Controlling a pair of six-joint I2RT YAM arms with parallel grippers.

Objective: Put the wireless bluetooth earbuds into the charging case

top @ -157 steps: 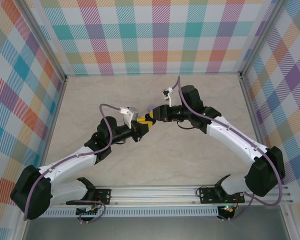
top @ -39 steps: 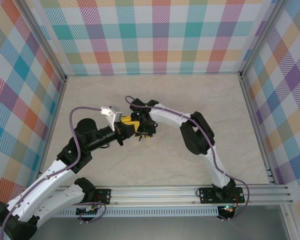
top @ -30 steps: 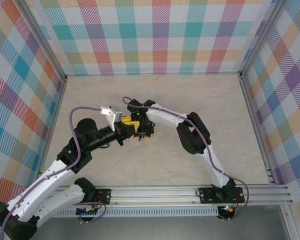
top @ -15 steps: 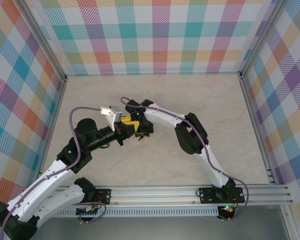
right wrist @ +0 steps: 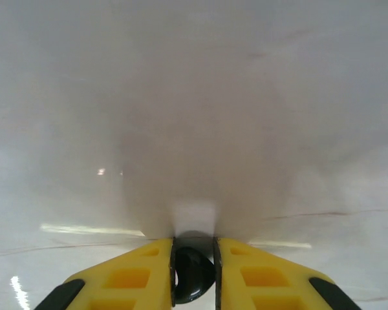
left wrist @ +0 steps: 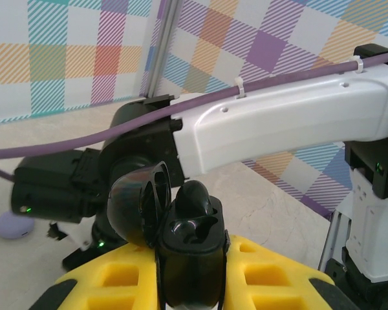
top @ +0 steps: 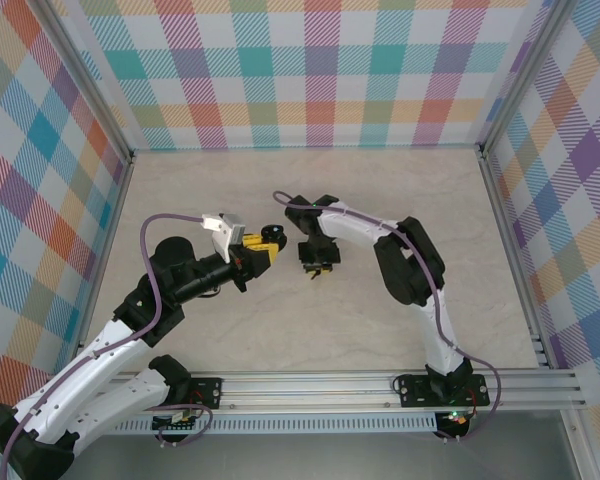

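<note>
My left gripper [top: 263, 245] is shut on the black charging case [left wrist: 189, 258], holding it upright with its lid [left wrist: 130, 206] swung open to the left. One black earbud [left wrist: 197, 196] sits in the case's far socket; the near socket [left wrist: 181, 227] is empty. The yellow fingers [left wrist: 275, 274] press the case from both sides. A short way to the right, my right gripper [top: 317, 264] points down close over the table. It is shut on a second small black earbud [right wrist: 193, 274], pinched between its yellow fingers [right wrist: 132, 274].
A lavender rounded object [left wrist: 13, 226] lies on the beige table [top: 400, 330] behind the right arm's wrist [left wrist: 58, 187]. The right arm's white link [left wrist: 284, 129] passes just beyond the case. Checked walls [top: 310, 70] enclose the table on three sides.
My right gripper has drawn away from the case to the right and closed, with a black earbud now between its fingers. The left arm has kept the case still.
</note>
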